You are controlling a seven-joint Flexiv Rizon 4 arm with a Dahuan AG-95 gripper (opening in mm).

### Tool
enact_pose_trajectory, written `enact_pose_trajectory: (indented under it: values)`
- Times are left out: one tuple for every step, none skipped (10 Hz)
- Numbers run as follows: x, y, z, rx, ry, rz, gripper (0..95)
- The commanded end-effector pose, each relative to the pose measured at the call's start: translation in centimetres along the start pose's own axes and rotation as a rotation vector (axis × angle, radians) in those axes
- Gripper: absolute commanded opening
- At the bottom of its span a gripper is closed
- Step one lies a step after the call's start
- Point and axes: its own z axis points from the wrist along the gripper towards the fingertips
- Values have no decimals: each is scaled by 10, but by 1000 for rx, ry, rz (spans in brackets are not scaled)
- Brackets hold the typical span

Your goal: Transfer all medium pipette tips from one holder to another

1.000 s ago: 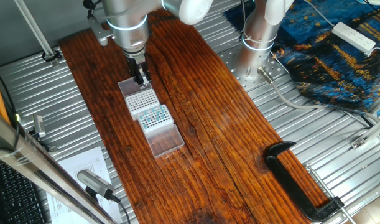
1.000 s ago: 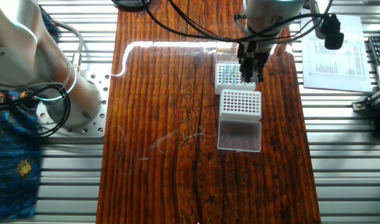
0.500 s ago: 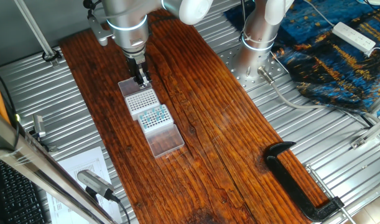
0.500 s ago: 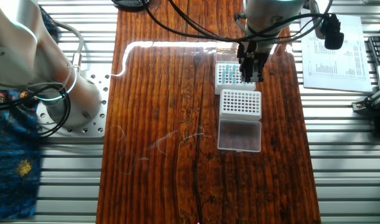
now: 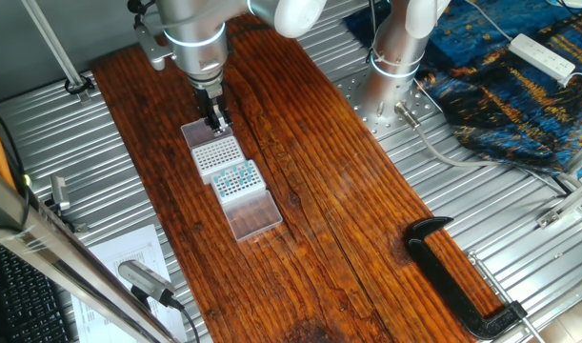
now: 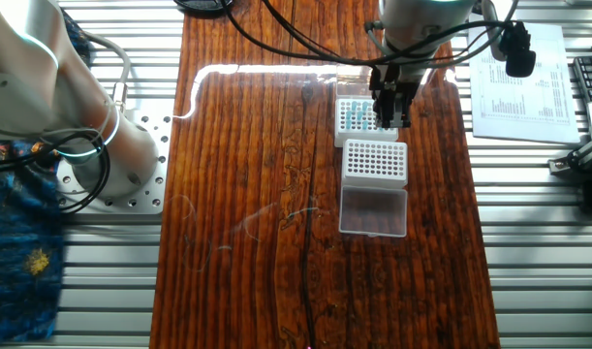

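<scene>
Nothing has moved in the last second. The end effector (image 6: 389,120) still waits over the empty white holder; its grip is unclear, so no progress.

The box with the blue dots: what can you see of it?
A small white plastic holder, flat on the wooden table. Its gridded top holds many teal-topped pipette tips. A white holder without blue tops lies close at one end, a clear lid at the other. The pincer hangs away from it.
</scene>
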Motion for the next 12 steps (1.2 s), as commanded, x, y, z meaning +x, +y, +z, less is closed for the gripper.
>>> enact_pose_trajectory:
  values:
    - [0, 0, 0, -1, 1, 0, 0]
    - [0, 0, 0, -1, 1, 0, 0]
    - [0, 0, 0, -1, 1, 0, 0]
    - [0, 0, 0, -1, 1, 0, 0]
    - [0, 0, 0, -1, 1, 0, 0]
    - [0, 0, 0, -1, 1, 0, 0]
    - [0, 0, 0, 2, 1, 0, 0]
    - [0, 0, 0, -5, 1, 0, 0]
    - [0, 0, 0, -5, 1, 0, 0]
    - [0, 0, 0, -5, 1, 0, 0]
    - [0, 0, 0, -5, 1, 0, 0]
    - [3, 0, -9, -22, 5, -65, 0]
